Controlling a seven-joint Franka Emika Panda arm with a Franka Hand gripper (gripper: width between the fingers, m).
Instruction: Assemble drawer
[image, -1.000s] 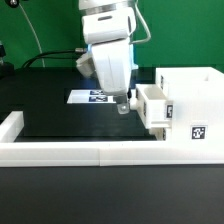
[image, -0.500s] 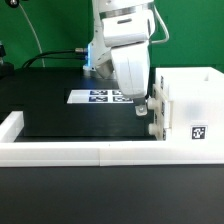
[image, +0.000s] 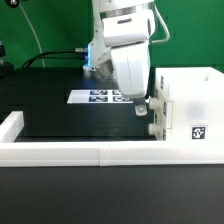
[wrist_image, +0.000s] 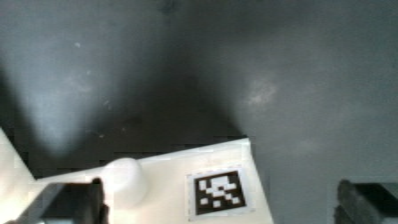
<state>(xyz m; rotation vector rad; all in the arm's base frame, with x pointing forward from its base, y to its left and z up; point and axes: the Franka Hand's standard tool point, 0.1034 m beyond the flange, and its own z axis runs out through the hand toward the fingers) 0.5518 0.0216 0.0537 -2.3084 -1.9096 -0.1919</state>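
Note:
The white drawer shell (image: 192, 100) stands at the exterior view's right, with a square tag on its side. A small white tray (image: 156, 116) sits pushed most of the way into its open front. My gripper (image: 143, 107) hangs right in front of the tray's face. In the wrist view the gripper (wrist_image: 222, 205) is open, its dark fingers (wrist_image: 68, 204) wide apart. The tray's white front (wrist_image: 160, 170), with a round knob (wrist_image: 125, 180) and a square tag (wrist_image: 219, 192), lies between them. I see a second tray's knob below the first in the exterior view.
The marker board (image: 100, 96) lies flat on the black table behind the arm. A low white border wall (image: 80, 152) runs along the front and the exterior view's left side. A black cable trails at the back left.
My gripper moved toward the exterior view's right, and the tray went with it deeper into the shell. In the last half second almost nothing moved.

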